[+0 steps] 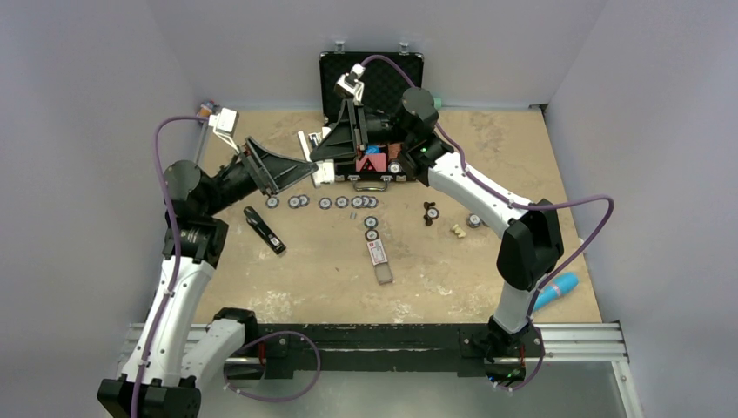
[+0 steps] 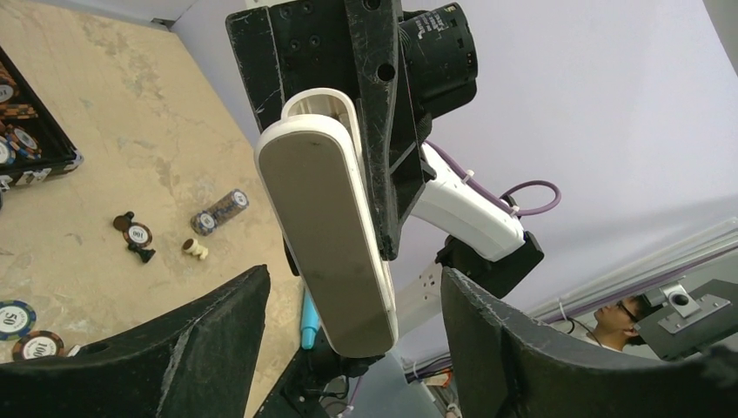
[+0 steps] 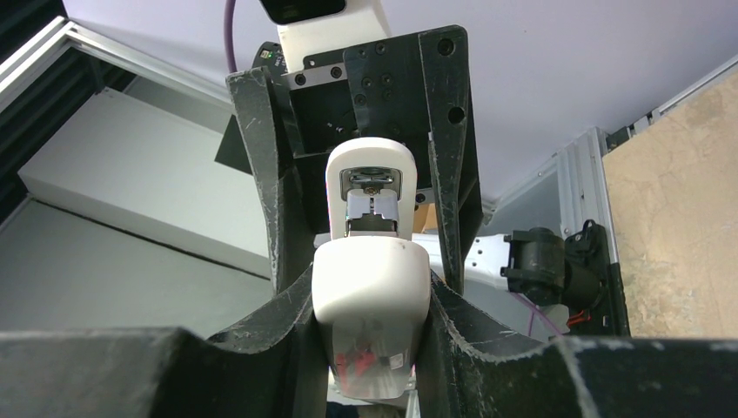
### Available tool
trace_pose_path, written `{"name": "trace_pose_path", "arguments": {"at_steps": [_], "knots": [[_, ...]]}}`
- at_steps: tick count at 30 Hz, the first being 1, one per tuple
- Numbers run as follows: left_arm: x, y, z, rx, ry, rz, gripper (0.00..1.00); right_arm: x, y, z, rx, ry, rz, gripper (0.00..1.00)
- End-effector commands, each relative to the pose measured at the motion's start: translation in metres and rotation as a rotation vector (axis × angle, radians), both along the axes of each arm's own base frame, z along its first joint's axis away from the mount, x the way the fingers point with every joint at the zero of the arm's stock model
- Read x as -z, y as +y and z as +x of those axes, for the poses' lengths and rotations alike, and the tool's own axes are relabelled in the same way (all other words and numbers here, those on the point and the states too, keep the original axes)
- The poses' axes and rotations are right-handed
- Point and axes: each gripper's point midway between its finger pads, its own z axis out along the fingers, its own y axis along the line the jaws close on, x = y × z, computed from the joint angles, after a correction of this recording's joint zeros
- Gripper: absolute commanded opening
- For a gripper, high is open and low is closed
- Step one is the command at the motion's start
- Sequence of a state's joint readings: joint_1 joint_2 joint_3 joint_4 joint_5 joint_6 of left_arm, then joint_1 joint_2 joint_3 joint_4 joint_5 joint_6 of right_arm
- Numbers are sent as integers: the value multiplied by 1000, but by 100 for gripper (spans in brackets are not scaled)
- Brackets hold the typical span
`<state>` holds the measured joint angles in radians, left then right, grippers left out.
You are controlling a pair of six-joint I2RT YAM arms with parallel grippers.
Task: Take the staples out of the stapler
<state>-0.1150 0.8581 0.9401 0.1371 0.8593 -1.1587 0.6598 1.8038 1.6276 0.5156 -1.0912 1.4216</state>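
Watching remotely, I see my right gripper (image 3: 372, 318) clamped on a white bar (image 3: 370, 279) in mid-air. My left gripper (image 2: 352, 348) is spread around it, not touching. A black object lies on the table (image 1: 487, 279) beside the left arm. Chips (image 2: 16, 315) read 50 and 100.

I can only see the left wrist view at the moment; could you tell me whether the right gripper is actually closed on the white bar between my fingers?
Observer: Yes. In the right wrist view, the right gripper has a finger pressed against each side of the white bar.
Operator: Thank you. Does that view show anything at the bar's end?
Observer: It does. A recess at the bar's upper end in that view holds a silvery metal part.
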Motion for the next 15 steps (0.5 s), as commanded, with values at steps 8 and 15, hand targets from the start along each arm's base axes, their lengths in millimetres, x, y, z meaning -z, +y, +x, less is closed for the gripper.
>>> {"name": "trace_pose_path", "arguments": {"at_steps": [8, 15], "knots": [[-20, -10, 2, 12, -71, 1, 60, -43, -10, -16, 5, -116, 84, 0], [-16, -12, 6, 8, -53, 22, 0, -43, -12, -21, -8, -133, 85, 0]]}}
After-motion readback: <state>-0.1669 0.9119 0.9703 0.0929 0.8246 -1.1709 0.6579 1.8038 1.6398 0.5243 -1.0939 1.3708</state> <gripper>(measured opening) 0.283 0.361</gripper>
